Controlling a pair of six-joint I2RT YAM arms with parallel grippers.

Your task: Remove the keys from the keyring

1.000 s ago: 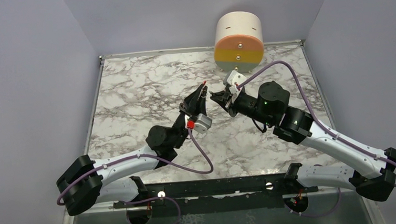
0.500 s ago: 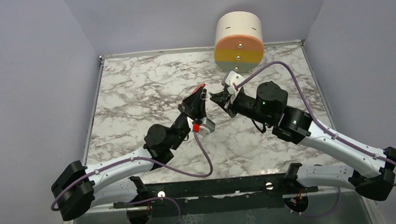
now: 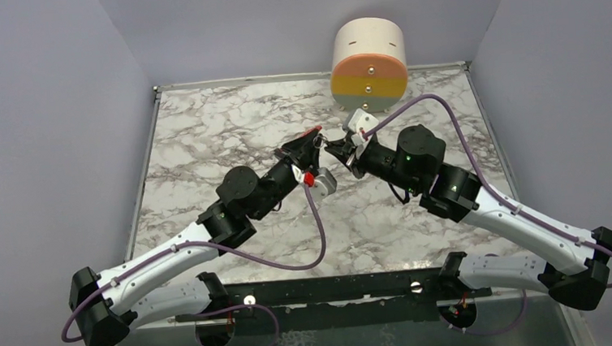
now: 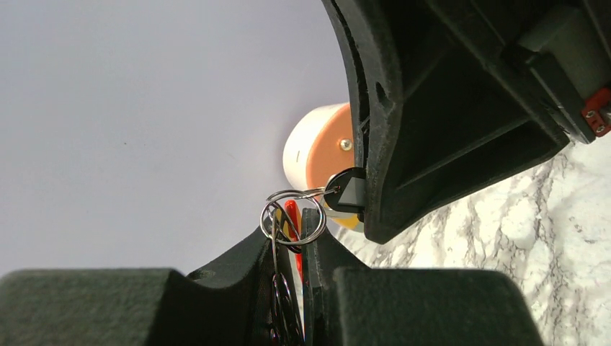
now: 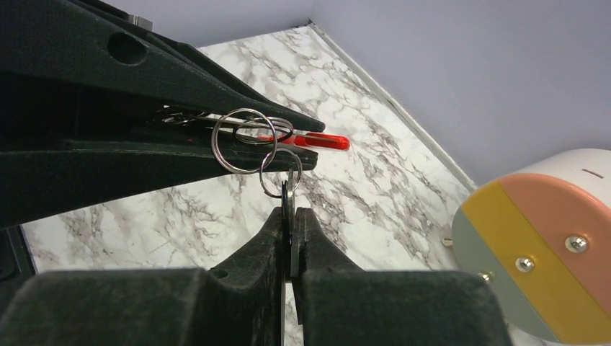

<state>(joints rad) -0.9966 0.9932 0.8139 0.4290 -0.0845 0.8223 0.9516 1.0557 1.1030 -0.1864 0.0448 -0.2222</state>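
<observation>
Both grippers meet in mid-air above the marble table. My left gripper (image 3: pixel 314 140) (image 4: pixel 297 222) is shut on the keyring: its silver rings (image 4: pixel 292 216) (image 5: pixel 241 140) stick out past the fingertips, and the red clip (image 5: pixel 317 140) (image 4: pixel 292 216) lies between the fingers. A small ring (image 5: pixel 281 176) links these rings to a dark-headed key (image 4: pixel 344 193) (image 5: pixel 290 205). My right gripper (image 3: pixel 332 147) (image 5: pixel 292 216) is shut on that key's flat head. In the left wrist view the right gripper's fingers (image 4: pixel 403 144) fill the upper right.
A round container (image 3: pixel 368 63) (image 5: pixel 547 252) with peach, yellow and grey bands stands at the back wall, just behind the grippers. The marble table (image 3: pixel 203 147) lies below, with purple walls on three sides.
The left arm has stretched forward and turned, bringing its gripper and the keyring up and right, closer to the right gripper. The right arm has hardly moved.
</observation>
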